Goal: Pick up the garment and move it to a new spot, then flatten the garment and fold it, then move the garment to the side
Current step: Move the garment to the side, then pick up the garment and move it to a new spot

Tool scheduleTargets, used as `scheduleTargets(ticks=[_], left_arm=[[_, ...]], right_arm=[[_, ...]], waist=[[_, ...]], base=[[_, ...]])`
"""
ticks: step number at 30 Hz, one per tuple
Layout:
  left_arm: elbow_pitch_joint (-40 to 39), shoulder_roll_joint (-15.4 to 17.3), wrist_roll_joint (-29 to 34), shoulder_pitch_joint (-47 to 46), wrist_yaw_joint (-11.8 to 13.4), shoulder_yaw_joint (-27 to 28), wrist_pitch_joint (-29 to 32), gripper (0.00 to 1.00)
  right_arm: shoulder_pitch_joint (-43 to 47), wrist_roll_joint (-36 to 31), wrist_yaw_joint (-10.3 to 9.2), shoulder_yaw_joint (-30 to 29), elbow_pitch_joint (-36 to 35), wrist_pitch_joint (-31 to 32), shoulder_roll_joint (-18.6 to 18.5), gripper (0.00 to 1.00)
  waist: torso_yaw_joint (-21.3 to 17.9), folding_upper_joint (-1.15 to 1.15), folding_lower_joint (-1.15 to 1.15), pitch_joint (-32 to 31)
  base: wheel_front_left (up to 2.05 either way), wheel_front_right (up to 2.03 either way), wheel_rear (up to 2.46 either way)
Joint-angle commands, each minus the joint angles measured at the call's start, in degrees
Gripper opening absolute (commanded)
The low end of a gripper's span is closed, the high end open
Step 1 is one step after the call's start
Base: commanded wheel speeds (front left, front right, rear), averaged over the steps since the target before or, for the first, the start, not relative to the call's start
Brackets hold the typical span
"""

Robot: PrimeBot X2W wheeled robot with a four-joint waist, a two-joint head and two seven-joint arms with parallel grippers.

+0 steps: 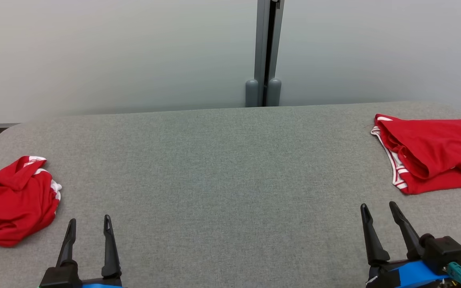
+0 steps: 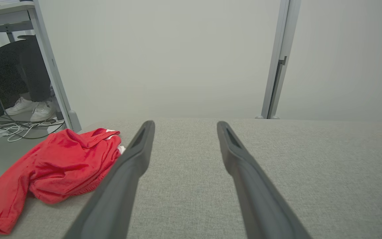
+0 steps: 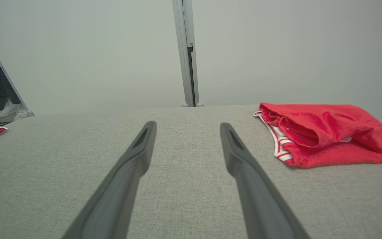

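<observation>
A crumpled red garment (image 1: 12,204) with white trim lies at the table's left edge, part of it hanging over the side; in the left wrist view this garment (image 2: 61,166) sits just left of my fingers. A folded red garment (image 1: 430,154) with white stripes rests at the far right, seen also in the right wrist view (image 3: 323,132). My left gripper (image 1: 89,226) stands open at the lower left, to the right of the crumpled one, holding nothing. Open and holding nothing too, my right gripper (image 1: 378,212) is at the lower right, below the folded one.
The grey fabric table (image 1: 222,168) stretches between the two garments. A pale wall with a grey post (image 1: 264,52) rises behind its far edge. In the left wrist view a person's legs and white shoes (image 2: 28,108) and floor cables show under a desk beyond the table's left end.
</observation>
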Motion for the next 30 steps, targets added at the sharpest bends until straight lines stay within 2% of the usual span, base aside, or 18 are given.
scheduleTargets(ticks=[1,19,30], left_arm=[[0.1,-0.1,0.3,0.4,-0.3,0.3,-0.2,1.0],[-0.1,-0.2,0.7,0.2,-0.6,0.8,-0.2,1.0],[0.1,-0.3,0.7,0.0,-0.4,1.0,-0.2,1.0]], right_arm=[[0.8,-0.1,0.01,-0.2,-0.2,0.0,0.2,1.0],[1.0,-0.7,0.01,-0.6,0.6,0.0,0.4,1.0],[1.1,-0.5,0.01,0.1,0.9,0.0,0.2,1.0]], waist=[[0.0,0.0,0.0,0.0],[0.2,0.0,0.0,0.0],[1.7,0.0,0.0,0.1]], base=[[0.0,0.0,0.0],[0.0,0.0,0.0],[0.0,0.0,0.0]])
